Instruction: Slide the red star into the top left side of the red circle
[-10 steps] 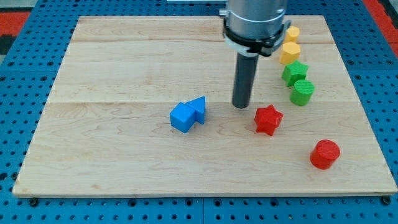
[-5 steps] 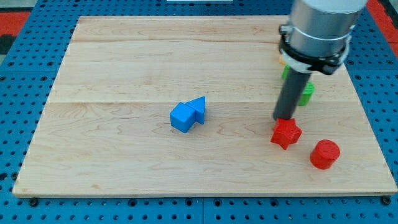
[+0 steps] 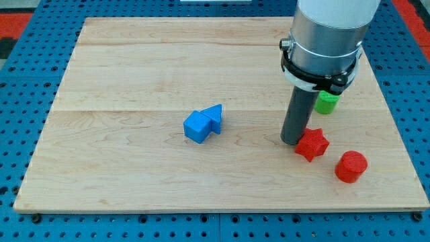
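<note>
The red star (image 3: 313,144) lies on the wooden board at the view's lower right. The red circle (image 3: 351,167) sits just to the lower right of it, a small gap apart. My tip (image 3: 292,141) stands on the board against the star's left side. The arm's grey body covers the blocks at the view's upper right.
A blue cube (image 3: 197,126) and a blue triangular block (image 3: 214,116) touch each other near the board's middle. A green cylinder (image 3: 327,102) shows partly behind the rod at the right. The board's right edge (image 3: 396,134) is close to the red circle.
My tip swept right and down, then moved to the star's left side. The red star slid right and slightly down, closer to the red circle. The yellow and green blocks became hidden behind the arm.
</note>
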